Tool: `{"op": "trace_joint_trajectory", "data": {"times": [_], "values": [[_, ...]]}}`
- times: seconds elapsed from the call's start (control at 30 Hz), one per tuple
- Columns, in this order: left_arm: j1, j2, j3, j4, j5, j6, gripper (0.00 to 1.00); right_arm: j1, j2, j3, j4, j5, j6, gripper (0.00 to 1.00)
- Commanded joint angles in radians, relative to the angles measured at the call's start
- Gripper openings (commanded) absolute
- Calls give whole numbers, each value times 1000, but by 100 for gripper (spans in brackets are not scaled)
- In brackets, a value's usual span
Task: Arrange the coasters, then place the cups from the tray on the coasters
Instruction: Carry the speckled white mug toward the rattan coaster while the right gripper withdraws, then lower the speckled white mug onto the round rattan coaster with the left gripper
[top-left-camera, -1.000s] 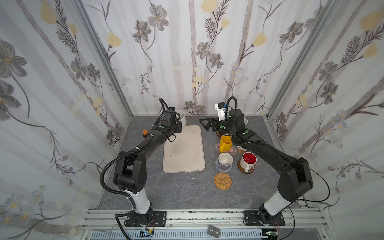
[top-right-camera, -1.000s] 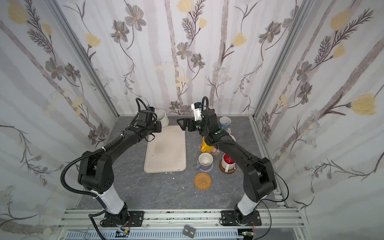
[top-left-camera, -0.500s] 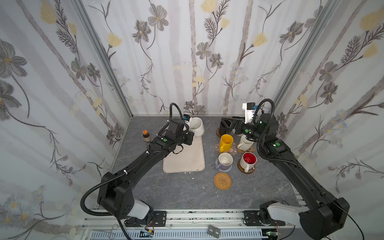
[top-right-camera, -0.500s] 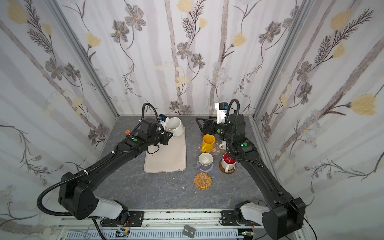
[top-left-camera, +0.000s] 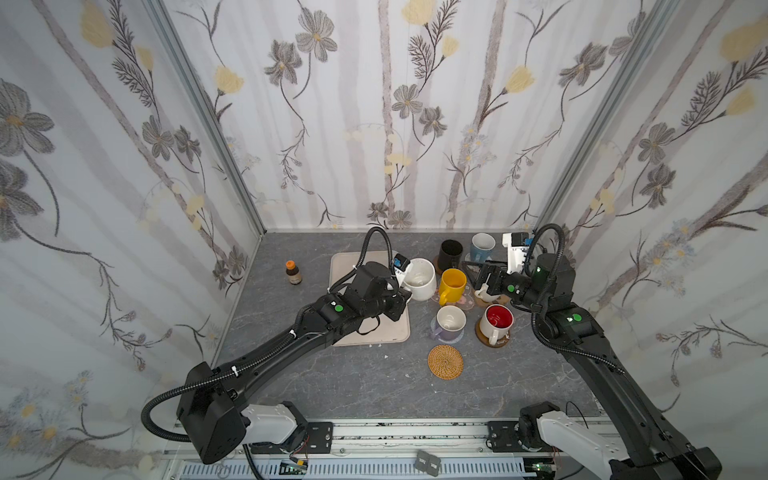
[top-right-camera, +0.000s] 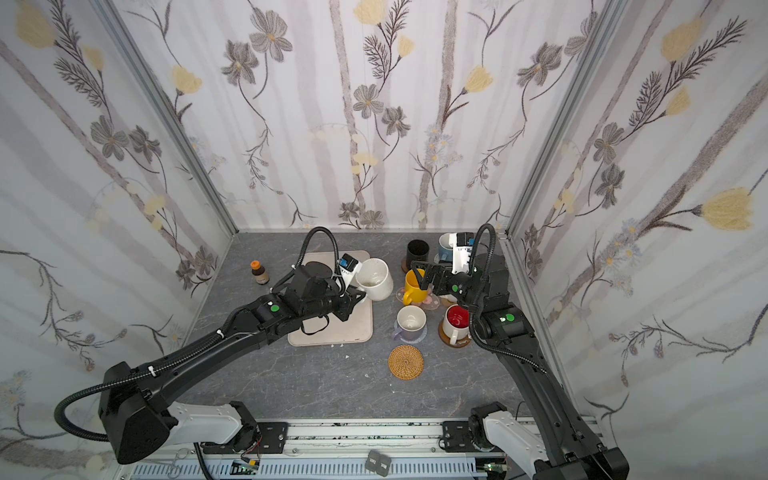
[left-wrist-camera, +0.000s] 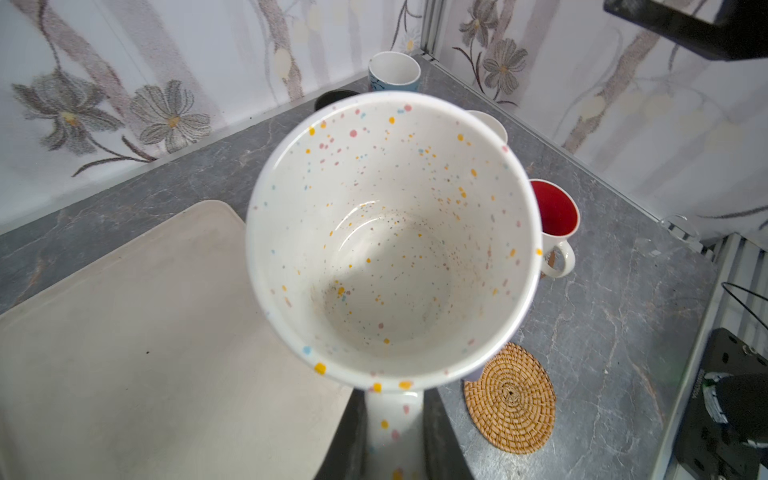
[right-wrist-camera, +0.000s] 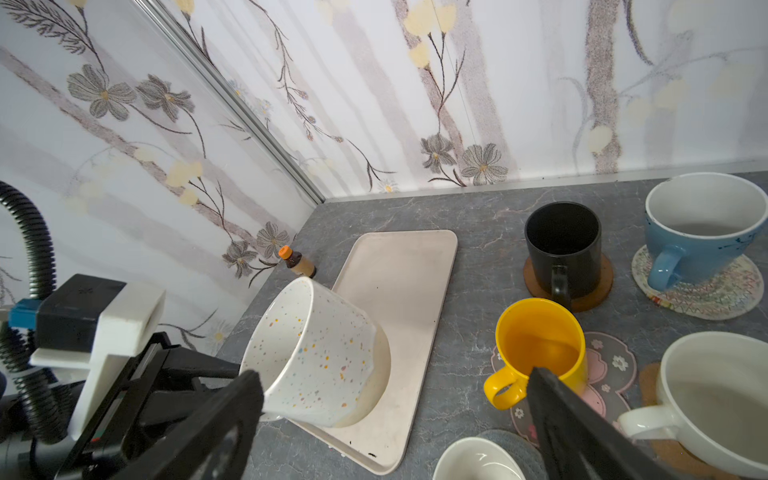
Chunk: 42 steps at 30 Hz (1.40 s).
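Grey tabletop (top-left-camera: 332, 382) — speckled mug (top-left-camera: 420, 282), handle pinched in left tool (left-wrist-camera: 392, 436).

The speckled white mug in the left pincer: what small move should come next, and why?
Probably carry the speckled mug to above the rattan coaster, levelling it on the way. The left pincer grips its handle, the mug hangs tilted over the edge of the tray, and that coaster is the only bare one in view.
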Motion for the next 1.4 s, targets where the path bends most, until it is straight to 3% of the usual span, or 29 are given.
{"op": "trace_joint_trajectory", "data": {"times": [0.0, 0.57, 1.37], "values": [[-43, 0, -9, 80, -34, 30, 0, -12, -13, -16, 11, 18, -19, 100], [-256, 49, -115, 142, 11, 109, 0, -117, -29, -143, 93, -22, 20, 100], [-303, 167, -245, 354, 71, 138, 0, -130, 1, -172, 129, -38, 18, 100]]}}
